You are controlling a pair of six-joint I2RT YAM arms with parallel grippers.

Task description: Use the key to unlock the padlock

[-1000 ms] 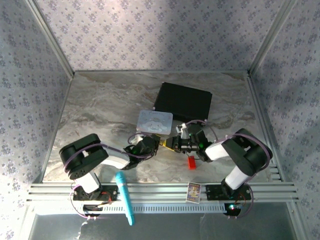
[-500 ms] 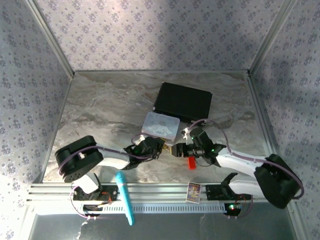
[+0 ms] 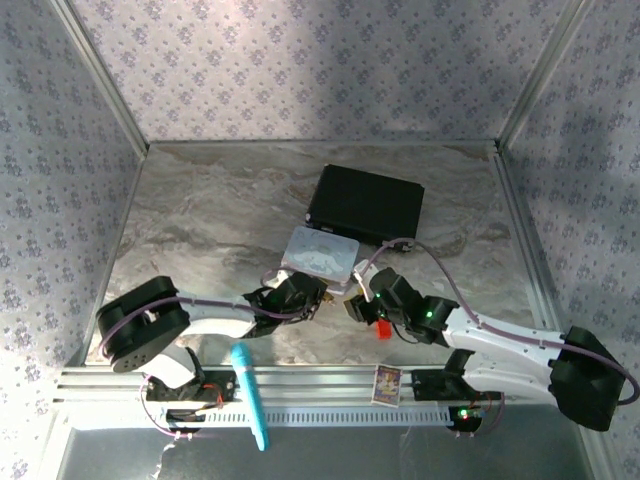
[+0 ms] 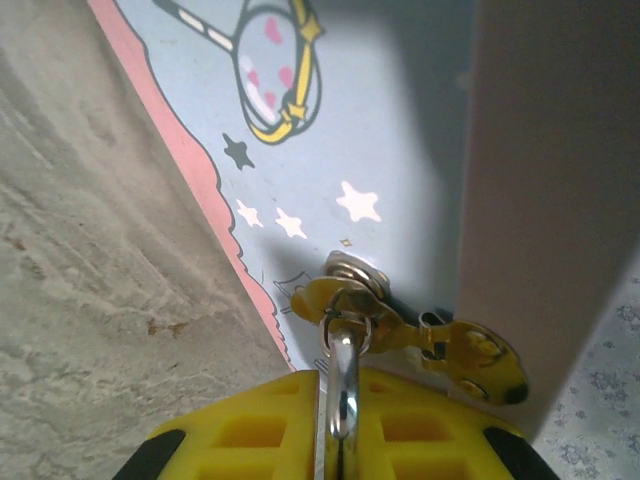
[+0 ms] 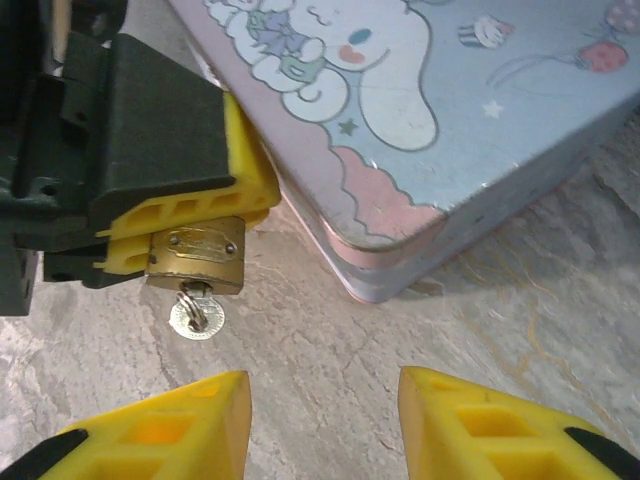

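Right wrist: padlock face perhaps engraved, lettering illegible.

Padlock nxt to tin

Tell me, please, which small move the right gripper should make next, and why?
Probably the right gripper should ease forward until its open jaws straddle the key, then close on it. The left gripper grips the padlock beside the tin, the key sticks out of the padlock's bottom end, and nothing lies between the right jaws.
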